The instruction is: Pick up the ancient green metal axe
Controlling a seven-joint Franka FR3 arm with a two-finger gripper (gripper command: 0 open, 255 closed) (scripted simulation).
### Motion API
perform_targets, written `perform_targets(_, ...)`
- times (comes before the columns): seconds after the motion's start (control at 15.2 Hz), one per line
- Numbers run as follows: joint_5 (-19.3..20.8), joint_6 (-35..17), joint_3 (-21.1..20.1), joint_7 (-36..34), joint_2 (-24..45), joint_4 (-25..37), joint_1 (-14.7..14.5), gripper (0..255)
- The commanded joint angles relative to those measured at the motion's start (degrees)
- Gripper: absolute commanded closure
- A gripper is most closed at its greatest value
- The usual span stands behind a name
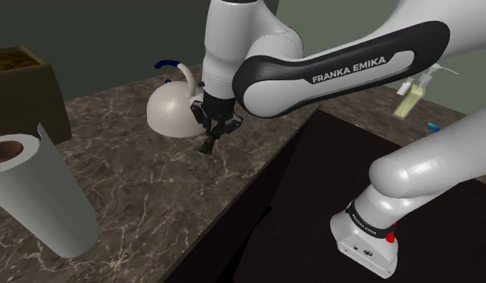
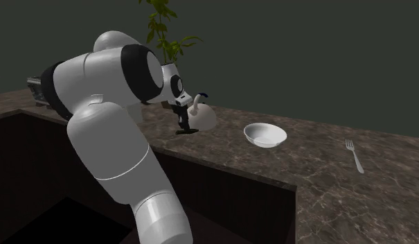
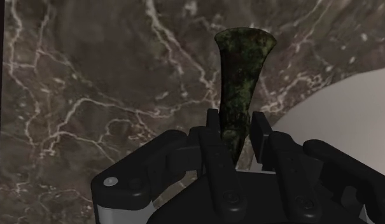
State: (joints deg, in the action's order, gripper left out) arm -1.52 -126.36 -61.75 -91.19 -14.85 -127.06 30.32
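The axe (image 3: 240, 76) is a dark, mottled green piece with a flared blade end, and it points away from the hand over the dark marble counter (image 3: 89, 95). My gripper (image 3: 237, 137) is shut on its narrow end, one black finger on each side. In the shoulder view the gripper (image 1: 214, 130) hangs just in front of a white kettle (image 1: 175, 108), and the axe (image 1: 208, 145) points down from it toward the counter. The second exterior view has the gripper (image 2: 183, 123) and the axe (image 2: 182, 129) beside the kettle (image 2: 203, 119). Whether the blade touches the counter I cannot tell.
A paper towel roll (image 1: 40, 193) stands at the shoulder view's lower left, with a brown box (image 1: 24, 92) behind it. A white bowl (image 2: 264, 134) and a fork (image 2: 354, 155) lie further along the counter. The counter edge (image 1: 257, 173) drops off close to the gripper.
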Motion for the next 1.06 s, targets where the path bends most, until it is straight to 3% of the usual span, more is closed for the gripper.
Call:
perform_targets(0.0, -0.4, 1.2, 0.3, 0.3, -0.3, 0.6, -0.3, 255)
perform_targets(0.99, -3.2, 11.2, 4.9, 4.0, -4.0, 8.1, -2.3, 255)
